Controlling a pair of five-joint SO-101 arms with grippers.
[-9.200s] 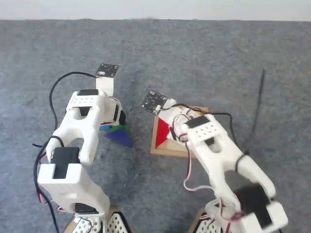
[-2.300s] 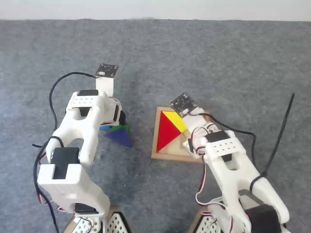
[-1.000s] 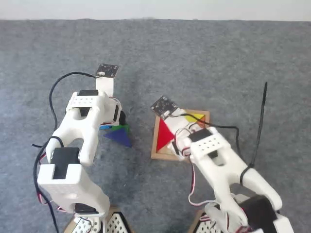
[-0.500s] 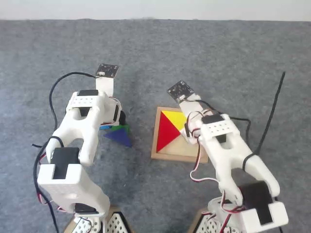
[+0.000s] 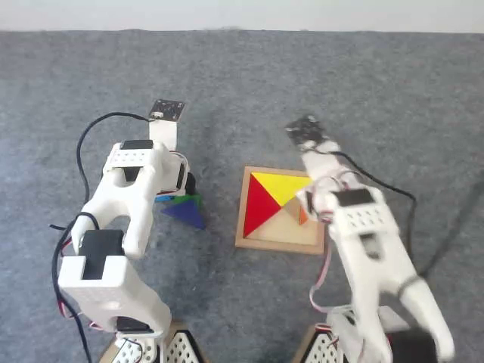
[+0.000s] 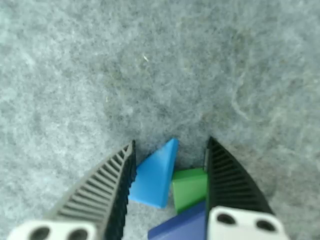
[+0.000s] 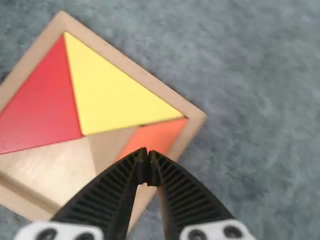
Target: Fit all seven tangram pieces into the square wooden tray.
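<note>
- Sliding is the first worry for the wooden tray [image 5: 246, 240]. It lies loose on the grey desk [image 5: 363, 91], so a sideways shove from a piece or a tool could skate or turn it. That would throw off the aim of every later placement.
- The red triangle [image 5: 261, 208] and yellow triangle [image 5: 286, 187] lie flat inside the tray, touching along one edge. A knock from above could tip one up onto the rim.
- The dark blue triangle [image 5: 185, 214] lies on the desk well apart from the tray, touching the green piece [image 6: 190, 187]. Lifting that neighbour may drag it along.
- The orange piece [image 7: 155, 137] sits in a corner of the tray against the yellow triangle. The right tool [image 7: 147, 167] hangs just over it, clenched on nothing. A descent from there could jam the piece or lever it up.
- The light blue triangle [image 6: 155, 175] and the green piece both lie between the jaws of the left tool [image 6: 170, 165], which is released and partly open. Closing here could pinch both at once or squirt one out sideways, since such thin, flat pieces probably slip easily.
</note>
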